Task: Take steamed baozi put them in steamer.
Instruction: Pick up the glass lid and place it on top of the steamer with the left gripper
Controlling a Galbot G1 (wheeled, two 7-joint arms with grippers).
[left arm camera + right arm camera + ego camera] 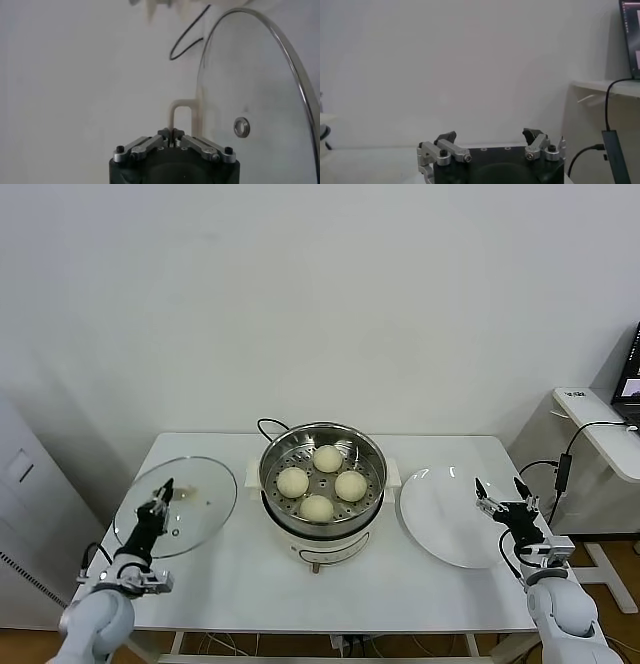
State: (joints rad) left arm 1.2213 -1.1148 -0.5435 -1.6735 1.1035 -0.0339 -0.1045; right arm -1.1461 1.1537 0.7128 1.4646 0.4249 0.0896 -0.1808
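The steamer (271,460) stands mid-table, a shiny perforated basket on a white cooker base (322,553). Several steamed baozi lie on its floor, among them one at the back (328,458), one on the left (292,481) and one on the right (350,484). My left gripper (162,496) (172,132) is at the table's left, shut on the cream handle (181,105) of the round glass lid (195,509) (260,95). My right gripper (500,489) (490,135) hovers open and empty over the right edge of the flat white plate (440,524).
A black cord (270,425) runs behind the steamer. Beyond the table's right end stands a white side table (600,424) with hanging cables (565,469). A grey cabinet (25,484) stands at the left.
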